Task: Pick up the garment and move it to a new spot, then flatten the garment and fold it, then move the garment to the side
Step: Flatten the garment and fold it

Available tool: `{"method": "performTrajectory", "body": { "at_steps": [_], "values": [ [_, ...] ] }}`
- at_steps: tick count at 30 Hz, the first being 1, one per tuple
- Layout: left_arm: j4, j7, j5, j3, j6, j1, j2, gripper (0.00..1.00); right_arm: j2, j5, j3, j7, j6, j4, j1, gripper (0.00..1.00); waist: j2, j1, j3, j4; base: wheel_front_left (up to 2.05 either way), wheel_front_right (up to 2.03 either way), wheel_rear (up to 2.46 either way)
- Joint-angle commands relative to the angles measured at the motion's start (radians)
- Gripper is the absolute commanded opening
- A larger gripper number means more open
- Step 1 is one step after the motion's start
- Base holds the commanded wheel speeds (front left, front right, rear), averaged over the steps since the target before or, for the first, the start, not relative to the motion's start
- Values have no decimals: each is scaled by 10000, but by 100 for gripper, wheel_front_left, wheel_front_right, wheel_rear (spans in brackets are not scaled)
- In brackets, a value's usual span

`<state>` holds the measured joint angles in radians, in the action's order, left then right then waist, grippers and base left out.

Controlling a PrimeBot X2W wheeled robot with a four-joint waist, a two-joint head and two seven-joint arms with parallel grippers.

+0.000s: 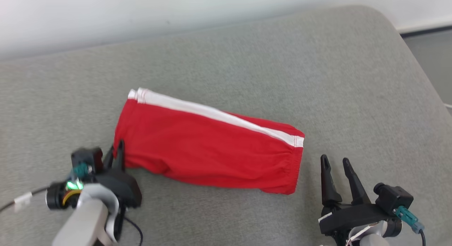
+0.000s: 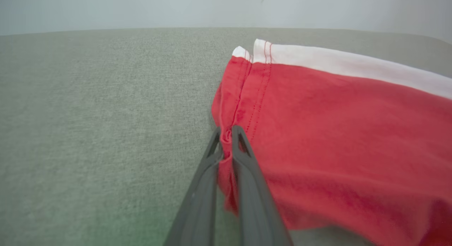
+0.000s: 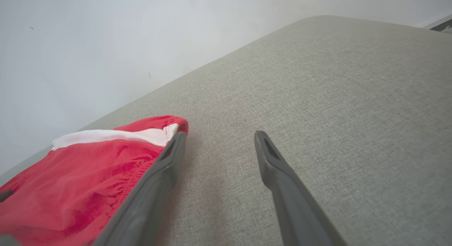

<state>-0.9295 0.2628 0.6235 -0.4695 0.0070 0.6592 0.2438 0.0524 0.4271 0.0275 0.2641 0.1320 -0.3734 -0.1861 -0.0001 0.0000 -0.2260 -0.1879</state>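
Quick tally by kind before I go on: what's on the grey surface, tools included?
Red garment: 1
Tools: 2 (left tool pinching the garment's edge, right tool open beside it)
Total: 3

The garment (image 1: 208, 150) lies on the cushion (image 1: 247, 62), between the two grippers. Its near-end edge sits between the left gripper's (image 1: 117, 147) fingers, and the rest stretches away to that gripper's right. The right gripper (image 1: 334, 159) has the garment's other end just to its left and bare cushion ahead. The wall (image 1: 106, 12) stands beyond the cushion, ahead of both.
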Motion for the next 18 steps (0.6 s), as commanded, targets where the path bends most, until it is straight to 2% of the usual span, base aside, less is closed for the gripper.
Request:
{"method": "performTrajectory", "body": {
  "at_steps": [1, 8, 17, 18],
  "values": [
    [248, 31, -108, 185, 136, -560, -65, 0, -15, -91, 21, 1, -26, -70, 151, 100, 1, 0, 518, 446, 0, 0, 0],
    [1219, 31, -460, 1051, 475, -2105, -350, 0, -18, -345, 112, 1, -26, -187, 447, 100, 1, 0, 1086, 829, 0, 0, 0],
    [1875, 31, -1157, 1596, 421, -3436, -764, 0, -17, -408, 178, 1, -26, -298, 675, 100, 1, 0, 1464, 1105, 0, 0, 0],
    [2005, 31, -1283, 1715, 455, -3557, -782, 26, -15, -402, 208, 1, -26, -301, 677, 100, 1, 0, 1479, 1126, 0, 0, 0]
  ]
}}
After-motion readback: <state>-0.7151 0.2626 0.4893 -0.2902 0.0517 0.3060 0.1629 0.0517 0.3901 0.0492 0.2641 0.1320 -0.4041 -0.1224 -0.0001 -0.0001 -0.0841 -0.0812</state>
